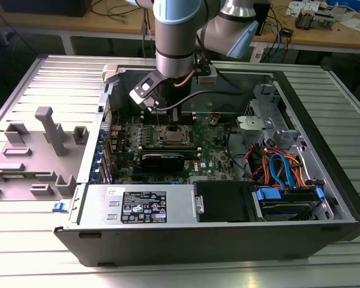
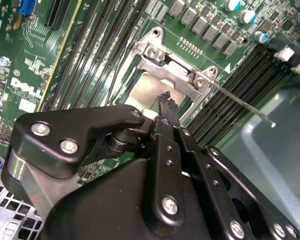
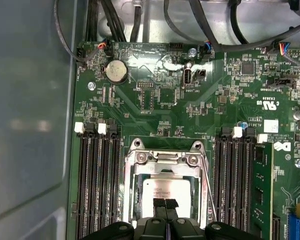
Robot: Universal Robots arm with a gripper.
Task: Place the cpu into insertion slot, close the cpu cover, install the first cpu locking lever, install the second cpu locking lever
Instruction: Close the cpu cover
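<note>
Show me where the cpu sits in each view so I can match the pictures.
Exterior view: the cpu lies in the insertion slot, under the tool.
Second wrist view: pale square just past the tool's tips.
First wrist view: silver square inside the cpu cover, at the tool's tips.
Shared landmark: black memory slots flanking the insertion slot.

You see that the cpu (image 3: 162,189) has a dull, matt silver-grey metal top. The cpu cover (image 3: 165,162) around it is brighter bare metal, smooth, a little shiny. The gripper (image 3: 165,202) looks matt black, its screws (image 2: 170,204) shiny metal. The motherboard (image 3: 155,110) is green, slightly glossy; the memory slots (image 3: 97,185) are black plastic.
</note>
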